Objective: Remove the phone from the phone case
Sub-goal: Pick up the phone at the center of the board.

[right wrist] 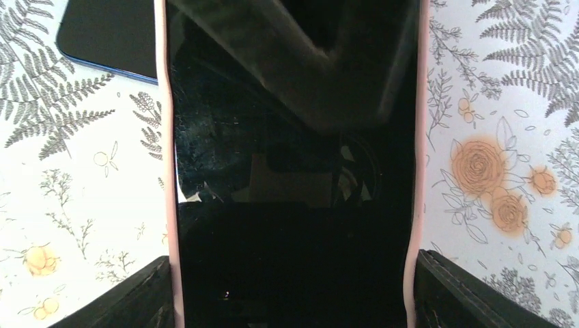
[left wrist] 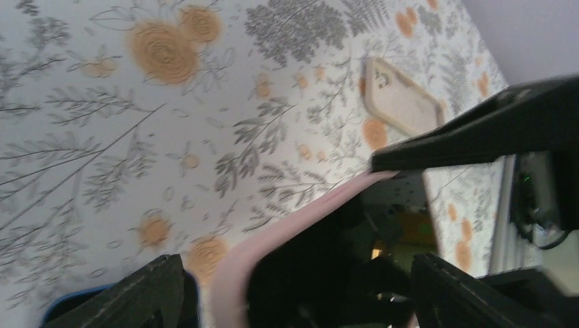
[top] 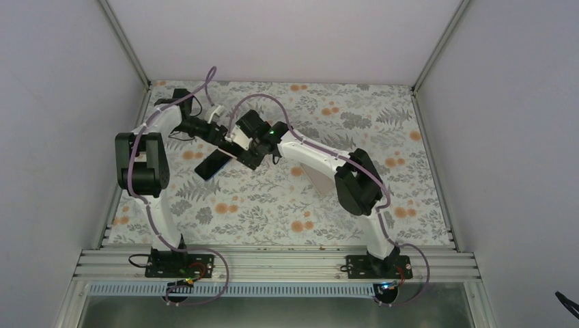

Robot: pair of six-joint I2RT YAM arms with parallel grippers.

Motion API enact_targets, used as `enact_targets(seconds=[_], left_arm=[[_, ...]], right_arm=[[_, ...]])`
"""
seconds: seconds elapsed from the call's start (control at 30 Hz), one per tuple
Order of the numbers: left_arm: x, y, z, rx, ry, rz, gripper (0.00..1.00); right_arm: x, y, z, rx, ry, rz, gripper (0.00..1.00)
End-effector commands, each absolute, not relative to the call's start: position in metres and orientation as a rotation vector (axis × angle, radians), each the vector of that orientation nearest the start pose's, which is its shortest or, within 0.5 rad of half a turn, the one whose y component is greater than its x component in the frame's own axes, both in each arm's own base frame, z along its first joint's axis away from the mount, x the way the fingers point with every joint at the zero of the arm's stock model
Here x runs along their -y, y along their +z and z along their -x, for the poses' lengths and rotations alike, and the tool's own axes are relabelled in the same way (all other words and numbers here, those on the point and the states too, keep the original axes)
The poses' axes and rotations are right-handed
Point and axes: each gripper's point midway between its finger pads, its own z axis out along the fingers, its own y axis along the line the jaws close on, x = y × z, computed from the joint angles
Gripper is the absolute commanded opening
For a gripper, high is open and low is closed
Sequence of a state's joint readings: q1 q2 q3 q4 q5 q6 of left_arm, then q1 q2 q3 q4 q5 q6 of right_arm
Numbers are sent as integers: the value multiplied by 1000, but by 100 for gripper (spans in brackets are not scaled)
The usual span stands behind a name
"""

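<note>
A black phone sits in a pink phone case (right wrist: 166,171), its dark screen (right wrist: 293,205) facing the right wrist camera. My right gripper (right wrist: 290,294) is shut on the case's two long sides and holds it above the table, in the top view too (top: 237,152). My left gripper (left wrist: 300,294) is open, its fingers spread on either side of the case's other end; the pink edge (left wrist: 273,232) runs between them without touching the left finger (left wrist: 153,294). In the top view the left gripper (top: 222,137) meets the right one at the case (top: 230,146).
A second dark phone with a blue edge (top: 212,165) lies flat on the floral tabletop under the grippers, also in the right wrist view (right wrist: 109,34). A pale empty case (left wrist: 399,99) lies on the table near the right arm (top: 315,179). Grey walls enclose the table.
</note>
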State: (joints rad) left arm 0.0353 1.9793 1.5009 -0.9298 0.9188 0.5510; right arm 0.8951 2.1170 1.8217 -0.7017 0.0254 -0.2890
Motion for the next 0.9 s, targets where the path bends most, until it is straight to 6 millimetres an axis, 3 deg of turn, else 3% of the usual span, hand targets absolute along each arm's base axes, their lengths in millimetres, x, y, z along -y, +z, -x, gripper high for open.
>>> enact_targets(seconds=[0.0,0.17,0.37,0.47,0.6,0.7,0.77,0.87], left_arm=[[141,133,-394,-2358,-1278,-753,75],[146,134,-382,-2344,-1368,-779,51],[147,132,-377,-2346,-1404,-782,41],[150,134,-374,-2331,-1442,-784,26],[160,138,-365,-2312,-1493,-834,20],[165,142,-362,-2300,-1474,-876,3],[166,147,-360,-2276,-1463,-913,2],[170,162,-354,-2202,-1462,-1008,2]], right_arm=[[-437,131,-358,-2074,189,1395,49],[-433,129,-365,-2075,161,1360,49],[-425,140,-377,-2066,151,1317,49],[-424,144,-380,-2058,141,1307,49],[-424,146,-386,-2043,107,1295,48],[-425,150,-388,-2037,100,1294,49],[-423,150,-385,-2044,109,1305,56],[-416,153,-374,-2070,178,1337,80]])
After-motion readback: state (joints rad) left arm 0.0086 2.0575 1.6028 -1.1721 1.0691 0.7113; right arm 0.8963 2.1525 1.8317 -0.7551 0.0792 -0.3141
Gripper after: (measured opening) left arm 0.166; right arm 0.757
